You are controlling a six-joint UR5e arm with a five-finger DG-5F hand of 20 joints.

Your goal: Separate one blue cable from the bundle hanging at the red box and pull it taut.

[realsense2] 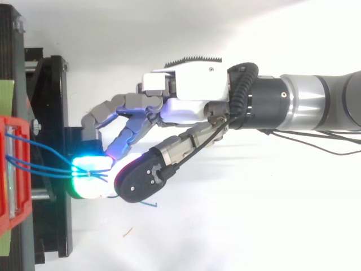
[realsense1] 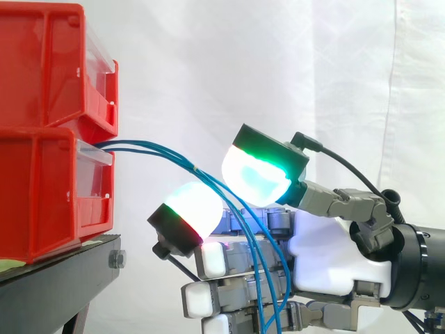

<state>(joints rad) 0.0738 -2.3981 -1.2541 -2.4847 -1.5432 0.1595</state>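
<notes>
where they leave the lower bin [realsense1: 42,202], the blue cables [realsense1: 139,146] are seen arcing down as one bundle and passing between two pads [realsense1: 256,174] of the hand [realsense1: 327,257]. the pads appear closed on several cables at once, with the other fingers curled below. separation is judged unfinished: a single cable must be isolated before anything is pulled taut.

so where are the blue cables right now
In the side view the blue cables leave the lower red bin on the left and arc right and down, pinched between the hand's fingers, then hang before its palm.
</notes>
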